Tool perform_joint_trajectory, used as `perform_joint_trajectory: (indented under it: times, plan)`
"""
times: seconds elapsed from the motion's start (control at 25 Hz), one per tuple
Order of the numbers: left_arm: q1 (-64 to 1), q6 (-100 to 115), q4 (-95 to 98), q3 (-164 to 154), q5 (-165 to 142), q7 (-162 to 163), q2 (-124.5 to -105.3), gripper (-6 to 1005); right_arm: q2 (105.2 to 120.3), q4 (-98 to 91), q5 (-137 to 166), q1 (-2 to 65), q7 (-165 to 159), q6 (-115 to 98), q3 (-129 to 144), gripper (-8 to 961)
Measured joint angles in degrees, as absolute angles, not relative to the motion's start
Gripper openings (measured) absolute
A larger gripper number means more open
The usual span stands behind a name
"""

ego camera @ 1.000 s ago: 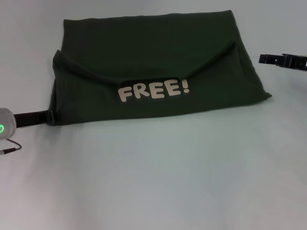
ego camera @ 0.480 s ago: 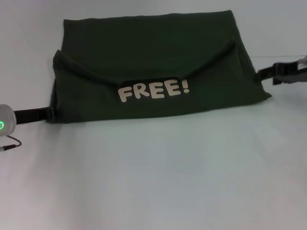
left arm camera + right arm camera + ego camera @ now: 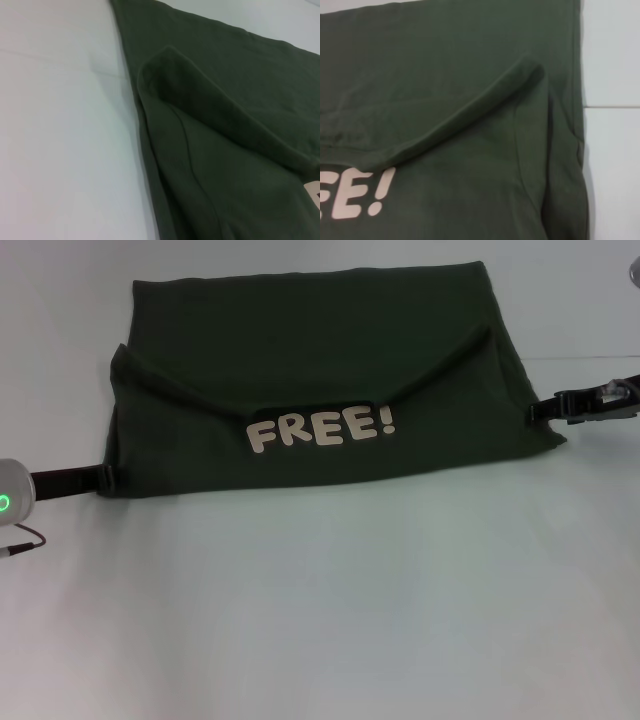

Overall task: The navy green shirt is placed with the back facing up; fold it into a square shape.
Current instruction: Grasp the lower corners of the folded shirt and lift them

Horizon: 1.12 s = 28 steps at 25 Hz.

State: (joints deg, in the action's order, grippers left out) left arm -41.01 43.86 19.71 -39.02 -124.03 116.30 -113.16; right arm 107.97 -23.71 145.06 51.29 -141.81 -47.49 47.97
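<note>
The navy green shirt point(image 3: 320, 350) lies flat across the far half of the table. Its near part is folded back over it, showing cream letters "FREE!" point(image 3: 320, 428). My left gripper point(image 3: 100, 479) reaches in low from the left and its tip meets the shirt's near left corner. My right gripper point(image 3: 538, 410) comes in from the right and its tip touches the shirt's right edge, a little above the near right corner. The left wrist view shows the shirt point(image 3: 225, 125) with its folded flap. In the right wrist view the shirt point(image 3: 445, 75) shows its flap and part of the lettering point(image 3: 355, 195).
The white table point(image 3: 320, 620) stretches bare in front of the shirt. The left arm's wrist with a green light point(image 3: 8, 502) and a thin cable point(image 3: 20, 546) sit at the left edge. A seam in the table surface point(image 3: 612, 107) runs to the shirt's right.
The right gripper came down and inward from off the shirt's upper right to its right edge. The left gripper and the shirt stayed where they were.
</note>
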Motion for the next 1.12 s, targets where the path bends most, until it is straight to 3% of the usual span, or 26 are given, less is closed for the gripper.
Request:
perform_joint_trajectory:
  times: [0.52, 1.12]
  plan:
    - [-40.87, 43.96, 19.68, -39.02, -124.01, 116.28, -113.38, 34, 111.76, -22.84, 145.15, 51.15, -137.71, -39.55, 48.97, 691]
    - [-41.1, 44.11, 19.68, -39.02, -123.83, 116.71, -113.26, 34, 114.0, -21.12, 145.05, 50.06, -134.88, -34.21, 49.49, 676]
